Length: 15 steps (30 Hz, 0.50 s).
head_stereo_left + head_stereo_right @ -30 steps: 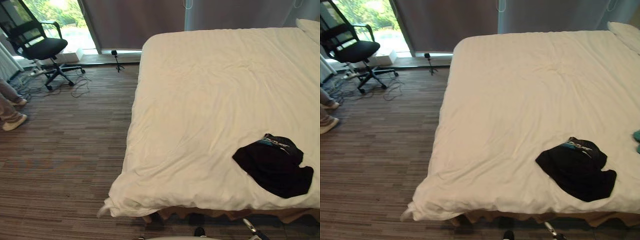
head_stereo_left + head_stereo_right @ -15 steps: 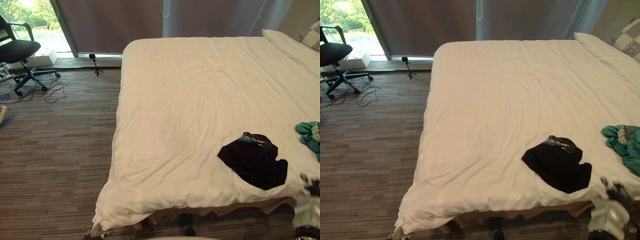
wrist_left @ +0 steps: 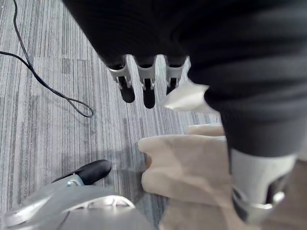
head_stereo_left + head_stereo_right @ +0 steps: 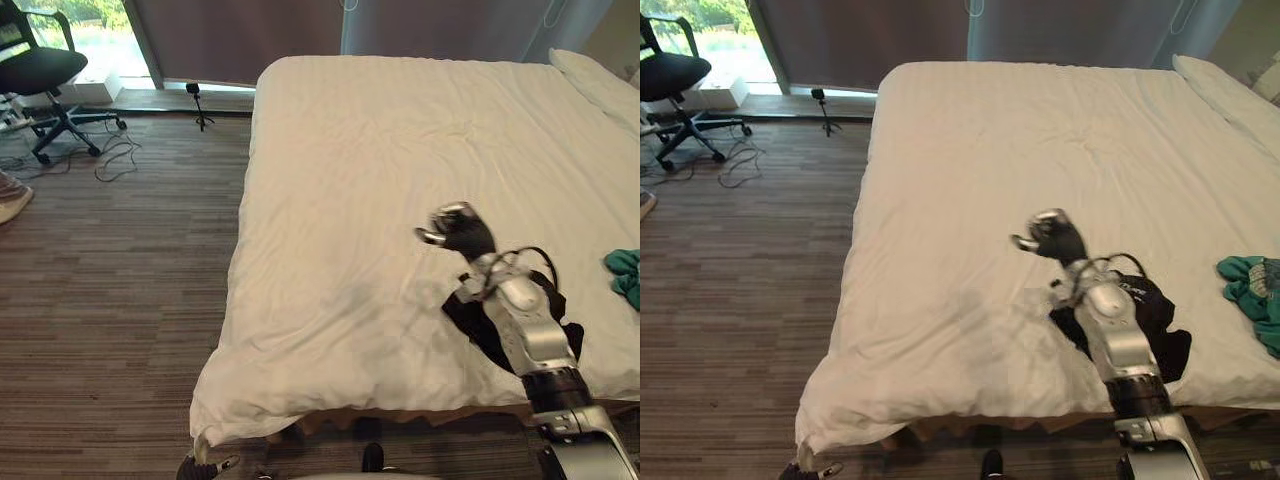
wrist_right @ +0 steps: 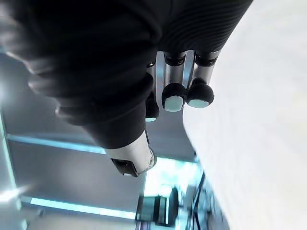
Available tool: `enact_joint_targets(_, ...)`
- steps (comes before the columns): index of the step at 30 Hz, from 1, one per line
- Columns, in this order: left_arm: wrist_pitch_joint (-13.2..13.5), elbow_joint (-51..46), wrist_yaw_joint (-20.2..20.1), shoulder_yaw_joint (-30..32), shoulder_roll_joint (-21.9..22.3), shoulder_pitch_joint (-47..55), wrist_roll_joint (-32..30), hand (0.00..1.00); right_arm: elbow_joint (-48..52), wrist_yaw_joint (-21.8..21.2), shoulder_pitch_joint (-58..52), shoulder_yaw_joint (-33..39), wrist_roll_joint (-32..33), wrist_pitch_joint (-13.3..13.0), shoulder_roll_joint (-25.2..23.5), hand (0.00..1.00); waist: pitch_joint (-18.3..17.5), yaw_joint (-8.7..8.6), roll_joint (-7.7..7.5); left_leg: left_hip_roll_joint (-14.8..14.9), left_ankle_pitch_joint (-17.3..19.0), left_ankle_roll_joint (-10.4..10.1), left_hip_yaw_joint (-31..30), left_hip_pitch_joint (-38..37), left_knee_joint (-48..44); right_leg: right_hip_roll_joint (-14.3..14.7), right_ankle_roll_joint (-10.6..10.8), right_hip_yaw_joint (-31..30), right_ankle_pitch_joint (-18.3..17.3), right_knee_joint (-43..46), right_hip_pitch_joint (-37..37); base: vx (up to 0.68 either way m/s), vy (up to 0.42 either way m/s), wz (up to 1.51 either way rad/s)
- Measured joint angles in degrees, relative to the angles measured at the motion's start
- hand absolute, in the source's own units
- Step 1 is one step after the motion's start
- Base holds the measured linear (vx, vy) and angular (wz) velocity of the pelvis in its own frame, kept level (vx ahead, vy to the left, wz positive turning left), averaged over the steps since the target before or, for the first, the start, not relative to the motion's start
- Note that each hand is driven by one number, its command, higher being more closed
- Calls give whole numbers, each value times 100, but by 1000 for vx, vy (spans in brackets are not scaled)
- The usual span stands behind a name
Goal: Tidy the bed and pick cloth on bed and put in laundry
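Striped carpet point(image 4: 120, 280) runs along the left edge of a wide bed point(image 4: 400, 150) under a white duvet. We see the right hand point(image 4: 457, 231) over the duvet, a little in from the near edge, its fingers point(image 5: 173, 96) curled in with nothing in them. We cannot tell whether it touches the bedding. Just behind it, the forearm crosses a black cloth point(image 4: 1152, 305) that lies crumpled by the bed's near edge, toward the near right corner. Further right, at the right edge, sits a teal cloth point(image 4: 1252, 288), well apart from the black one. A pillow point(image 4: 598, 78) lies at the far right corner. The left hand point(image 3: 144, 81) hangs low beside the bed's near left corner, fingers straight and holding nothing. An office chair point(image 4: 45, 70) and a small tripod point(image 4: 197, 100) stand by the window.
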<state>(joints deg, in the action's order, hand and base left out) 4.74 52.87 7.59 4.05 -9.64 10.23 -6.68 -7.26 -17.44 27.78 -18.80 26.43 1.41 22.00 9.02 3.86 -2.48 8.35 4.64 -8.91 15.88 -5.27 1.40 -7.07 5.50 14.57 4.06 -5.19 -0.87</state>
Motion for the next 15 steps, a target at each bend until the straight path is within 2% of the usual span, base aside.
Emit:
enact_joint_targets(1, -2, -1, 4, -56, -12, -90, 44, 0, -18, -19, 147, -201, 13, 24, -124, 100, 122, 24, -10, 1, -15, 6, -57, 107, -48, -4, -18, 28, 22, 0, 64, -90, -35, 31)
enact_joint_targets(2, -1, -3, 6, -122, -6, -265, 148, 0, -45, -55, 465, -615, 18, 44, -429, 100, 416, 151, -10, 1, -117, 20, -102, 373, -61, -7, -58, 62, 114, 1, 289, -97, -40, 19)
enact_joint_targets(5, 7, -13, 53, -178, -3, -431, 336, 0, -187, -166, 819, -1047, 53, 97, -808, 100, 1027, 298, 39, -1, -231, 33, -237, 597, -61, -8, -131, 116, 201, 2, 445, -93, -39, 19)
enact_joint_targets(9, 128, -67, 226, -410, -71, -663, 489, 0, -303, -248, 1118, -1635, 50, 199, -966, 100, 1569, 397, 115, -27, -282, 64, -304, 1158, -254, -51, -167, 148, 379, 4, 897, -79, -4, 8)
enact_joint_targets(10, 127, -63, 228, -466, -84, -723, 534, 0, -343, -251, 1160, -1720, 50, 236, -976, 100, 1635, 398, 134, -53, -308, 89, -326, 1260, -261, -78, -163, 177, 385, 4, 972, -71, 16, 19)
enact_joint_targets(12, 169, -54, 226, -793, -127, -914, 690, 0, -842, -220, 1226, -1855, 50, 406, -1070, 100, 1790, 393, 315, -139, -394, 141, -416, 1603, -257, -156, -141, 237, 435, 4, 1254, -53, 30, 22)
enact_joint_targets(15, 237, -45, 223, -1039, -181, -1007, 817, 0, -1228, -173, 1256, -1845, 56, 410, -1080, 100, 1841, 393, 413, -196, -430, 176, -478, 1851, -268, -208, -134, 260, 492, 4, 1483, -21, 27, 10)
